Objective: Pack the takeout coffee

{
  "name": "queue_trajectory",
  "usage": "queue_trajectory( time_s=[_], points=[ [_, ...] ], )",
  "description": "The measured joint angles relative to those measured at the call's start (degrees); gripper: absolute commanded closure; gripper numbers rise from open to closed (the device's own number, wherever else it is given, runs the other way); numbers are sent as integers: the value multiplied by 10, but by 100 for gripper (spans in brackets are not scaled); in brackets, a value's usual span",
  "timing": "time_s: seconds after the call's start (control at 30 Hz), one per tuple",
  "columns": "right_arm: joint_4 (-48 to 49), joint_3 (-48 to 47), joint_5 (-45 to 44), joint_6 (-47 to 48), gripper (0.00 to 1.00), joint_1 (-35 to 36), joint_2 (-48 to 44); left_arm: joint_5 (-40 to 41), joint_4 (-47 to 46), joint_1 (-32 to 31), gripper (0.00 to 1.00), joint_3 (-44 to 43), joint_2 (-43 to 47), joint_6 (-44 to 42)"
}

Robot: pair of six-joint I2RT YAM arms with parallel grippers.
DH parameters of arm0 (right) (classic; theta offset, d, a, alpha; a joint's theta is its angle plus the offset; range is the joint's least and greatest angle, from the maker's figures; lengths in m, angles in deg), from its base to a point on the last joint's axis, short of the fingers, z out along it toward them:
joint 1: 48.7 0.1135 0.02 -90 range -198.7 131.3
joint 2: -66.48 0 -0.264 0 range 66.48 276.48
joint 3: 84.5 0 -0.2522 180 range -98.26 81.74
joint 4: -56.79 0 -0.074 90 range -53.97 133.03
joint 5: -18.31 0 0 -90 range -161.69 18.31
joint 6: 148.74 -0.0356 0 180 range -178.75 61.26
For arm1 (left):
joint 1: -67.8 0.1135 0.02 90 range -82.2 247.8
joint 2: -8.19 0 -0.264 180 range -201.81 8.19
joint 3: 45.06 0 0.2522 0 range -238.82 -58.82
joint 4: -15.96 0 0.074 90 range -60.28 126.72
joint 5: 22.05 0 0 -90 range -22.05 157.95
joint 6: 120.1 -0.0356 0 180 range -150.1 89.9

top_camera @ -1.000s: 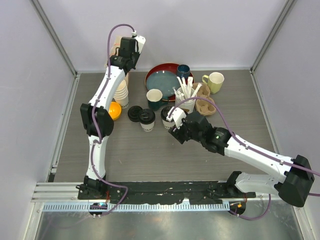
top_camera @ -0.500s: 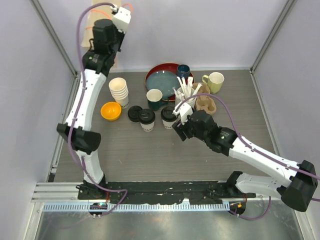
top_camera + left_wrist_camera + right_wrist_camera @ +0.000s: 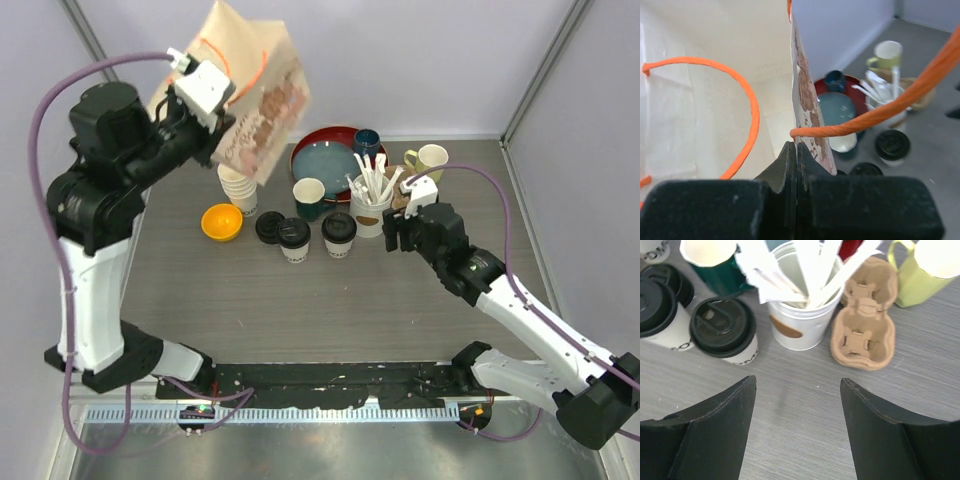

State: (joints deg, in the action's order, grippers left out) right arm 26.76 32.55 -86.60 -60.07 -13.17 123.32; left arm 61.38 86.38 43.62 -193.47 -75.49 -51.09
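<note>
Two takeout coffee cups with black lids stand side by side mid-table, one [image 3: 293, 238] [image 3: 657, 310] on the left and one [image 3: 339, 232] [image 3: 725, 332] on the right. My left gripper [image 3: 222, 125] [image 3: 797, 155] is raised high at the back left, shut on the top edge of a brown paper bag [image 3: 255, 100] [image 3: 715, 100] with orange cord handles [image 3: 750, 105]. The bag hangs in the air above the stacked cups. My right gripper [image 3: 400, 235] [image 3: 797, 405] hovers open over bare table, to the right of the right-hand cup, with nothing between its fingers.
A loose black lid [image 3: 270, 226] lies left of the cups. A white holder of stirrers [image 3: 370, 205] [image 3: 800, 315] and a cardboard cup carrier [image 3: 408, 205] [image 3: 862, 330] stand just beyond my right gripper. Also present: paper cup stack [image 3: 240, 190], orange bowl [image 3: 221, 222], red plate [image 3: 330, 155], yellow-green mug [image 3: 430, 162].
My left arm has swung up and to the left, lifting the paper bag into the air. My right gripper has moved right, away from the right-hand cup, and opened wider.
</note>
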Motion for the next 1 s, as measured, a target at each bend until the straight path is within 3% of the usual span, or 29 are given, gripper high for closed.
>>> queue_trajectory(
  time_s=[0.2,0.37,0.57,0.83,0.97,1.0],
  points=[
    [0,-3,-13,-21,26,-23,-19,-110,148,-13,100,5,94,-3],
    [-1,-17,-13,-26,26,-24,-21,-129,189,-13,100,36,167,-5],
    [-3,-28,-6,-30,26,-24,-19,-97,203,-13,100,169,267,-3],
    [-5,-31,5,-31,26,-24,-5,-29,210,-13,100,388,295,14],
    [-6,-31,2,-31,21,-24,-4,-4,215,-13,100,482,299,25],
    [-6,-31,-1,-32,15,-25,-4,-2,216,-13,100,498,299,27]
  ],
)
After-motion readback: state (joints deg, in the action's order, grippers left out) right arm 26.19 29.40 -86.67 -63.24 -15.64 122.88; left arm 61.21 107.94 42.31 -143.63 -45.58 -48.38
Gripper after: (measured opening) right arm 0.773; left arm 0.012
